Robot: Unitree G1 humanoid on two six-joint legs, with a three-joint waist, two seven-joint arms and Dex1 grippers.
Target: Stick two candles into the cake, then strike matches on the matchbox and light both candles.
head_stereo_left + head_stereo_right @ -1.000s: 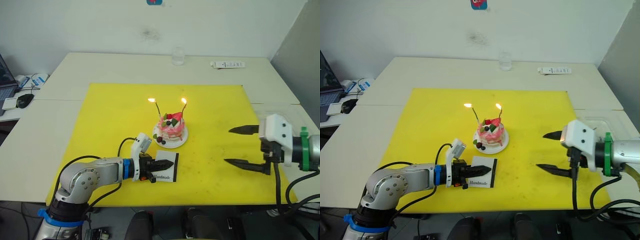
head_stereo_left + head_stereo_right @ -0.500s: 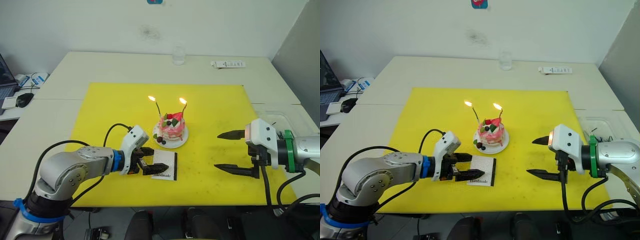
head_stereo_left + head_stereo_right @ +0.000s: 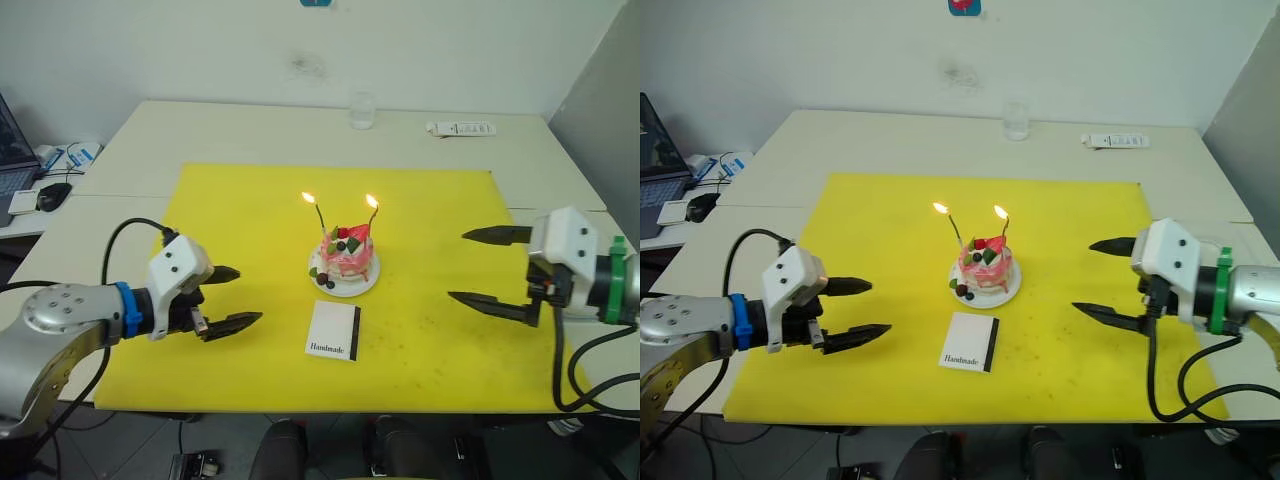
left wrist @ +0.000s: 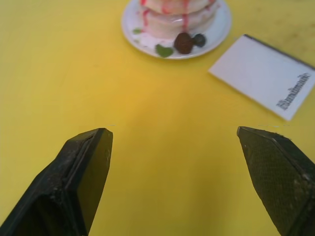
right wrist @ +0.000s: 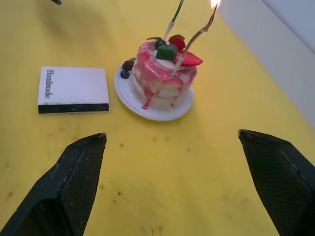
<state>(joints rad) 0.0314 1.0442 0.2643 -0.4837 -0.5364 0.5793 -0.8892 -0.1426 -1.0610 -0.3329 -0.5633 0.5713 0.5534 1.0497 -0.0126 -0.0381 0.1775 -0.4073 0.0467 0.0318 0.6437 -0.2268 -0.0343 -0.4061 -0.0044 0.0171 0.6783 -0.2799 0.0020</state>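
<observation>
- Now, left gripper (image 3: 228, 297) hovers over the near left part of the yellow mat (image 3: 230, 210), fingers spread wide apart, nothing between them.
- Right gripper (image 3: 483, 267) mirrors it on the right side of the mat, fingers equally wide apart and holding nothing.
- Between the two, the cake (image 3: 345, 255) sits on its white plate (image 3: 368, 281) around the middle of the mat, well apart from both grippers.
- Strawberry, dark berries and green leaves on top; a couple of berries and a leaf lie on the plate's near rim, clear in the left wrist view.
- Both candles (image 3: 318, 213) stand in the cake, leaning slightly, and each carries a small flame at the tip.
- One candle rises from the cake's left side, the other (image 3: 373, 212) from its right.
- Matchbox (image 3: 333, 330) lies flat on the mat just in front of the plate, near it but not touching, "Handmade" lettering at its near edge and the black strip along its right edge.
- It lies closer to the left gripper than the right, yet clear of both.
- Farther out, the mat covers the pale bench (image 3: 250, 125); at the bench's far edge stand a clear glass (image 3: 360, 110) and a white remote (image 3: 459, 128).
- Off the far left, a mouse (image 3: 50, 195) and some cables on a lower side desk.
</observation>
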